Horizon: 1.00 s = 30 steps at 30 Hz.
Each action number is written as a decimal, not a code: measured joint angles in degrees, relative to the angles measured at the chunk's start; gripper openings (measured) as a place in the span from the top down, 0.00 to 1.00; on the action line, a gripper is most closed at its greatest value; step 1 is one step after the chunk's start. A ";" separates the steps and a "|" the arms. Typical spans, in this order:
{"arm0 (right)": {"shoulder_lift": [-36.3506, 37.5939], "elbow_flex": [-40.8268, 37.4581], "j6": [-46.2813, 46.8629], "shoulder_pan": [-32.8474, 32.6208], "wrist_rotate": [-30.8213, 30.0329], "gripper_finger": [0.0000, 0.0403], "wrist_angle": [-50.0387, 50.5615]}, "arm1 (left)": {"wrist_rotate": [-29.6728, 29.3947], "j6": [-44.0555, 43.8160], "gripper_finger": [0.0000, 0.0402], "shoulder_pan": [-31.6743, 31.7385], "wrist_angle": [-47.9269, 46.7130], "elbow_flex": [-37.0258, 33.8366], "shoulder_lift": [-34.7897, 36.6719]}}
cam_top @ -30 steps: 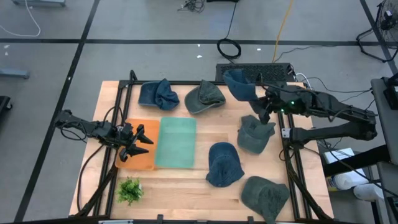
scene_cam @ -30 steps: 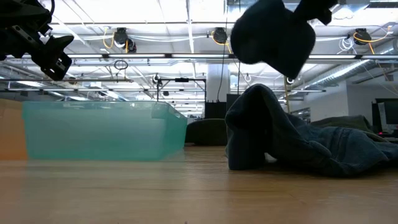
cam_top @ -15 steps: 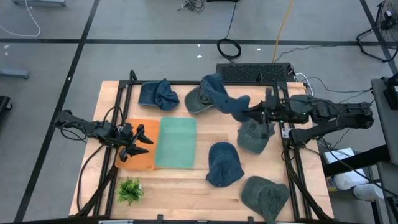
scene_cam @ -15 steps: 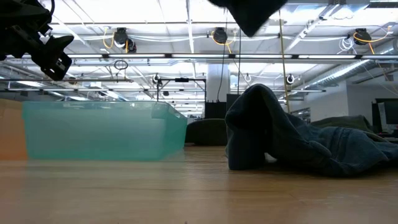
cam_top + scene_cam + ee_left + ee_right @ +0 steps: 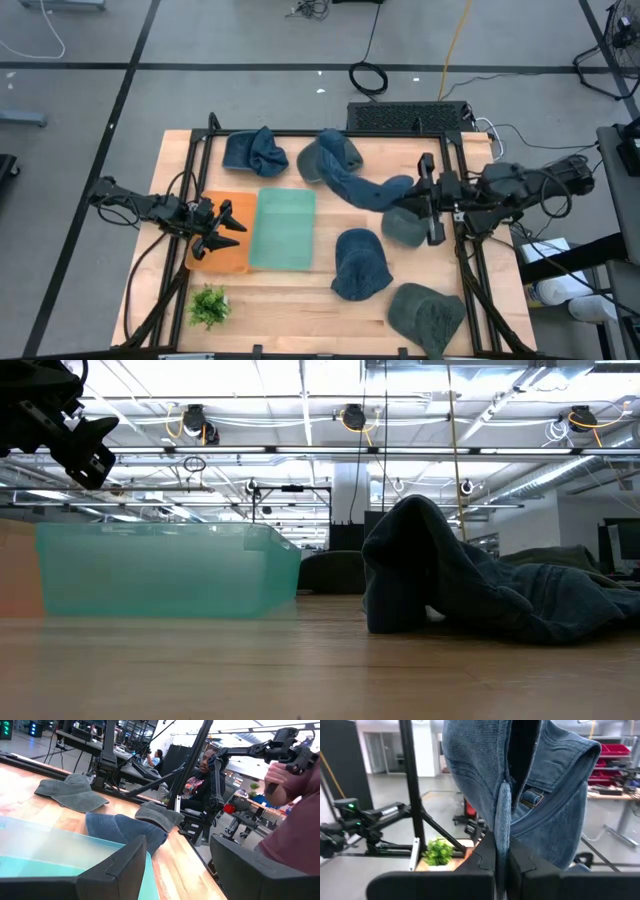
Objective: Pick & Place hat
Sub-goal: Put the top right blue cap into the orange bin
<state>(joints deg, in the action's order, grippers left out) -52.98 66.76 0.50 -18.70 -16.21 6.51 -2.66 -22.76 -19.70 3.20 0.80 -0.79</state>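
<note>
My right gripper (image 5: 410,194) is shut on a blue denim hat (image 5: 355,178), held high over the table's far right part; the hat stretches from the fingers toward the table's far left, over a green hat (image 5: 312,165). In the right wrist view the denim hat (image 5: 520,785) fills the space ahead of the fingers. My left gripper (image 5: 226,228) hovers open and empty over the orange tray (image 5: 230,255), beside the teal bin (image 5: 285,230); it also shows in the low view (image 5: 85,445). My right gripper pinches a folded edge of the denim hat (image 5: 503,827) between its two fingers, beside the back strap and its buckle (image 5: 532,797). The fingers (image 5: 482,857) come level from the table's right. The hat is lifted clear and stretches out ahead of the fingers.
More hats lie on the wooden table: a blue one (image 5: 255,152) at the far left, a grey-green one (image 5: 405,228) below my right gripper, a blue one (image 5: 360,263) in the middle, a green one (image 5: 428,315) at the near right. A small plant (image 5: 208,305) stands near left.
My right gripper has risen with the denim hat and drawn a little toward the near edge. The hat has swung from the far right toward the table's left and has gone up out of the low view.
</note>
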 joint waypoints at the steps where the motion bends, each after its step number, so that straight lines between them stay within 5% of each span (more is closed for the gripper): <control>1: -0.23 0.00 -0.07 -0.18 -0.02 1.00 -0.29 | 0.00 0.00 0.43 0.02 0.00 0.00 0.01; 19: -1.80 0.00 3.34 -0.16 -1.41 1.00 -1.72 | -0.20 -0.01 0.43 0.01 0.57 0.01 -0.01; 30: -1.86 0.00 5.80 -0.15 -2.05 1.00 -2.15 | -1.90 0.23 0.43 0.07 16.19 0.00 -0.01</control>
<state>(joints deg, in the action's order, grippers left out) -54.84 66.76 6.30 -18.85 -18.26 4.36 -4.56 -22.53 -19.64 19.39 0.80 -0.80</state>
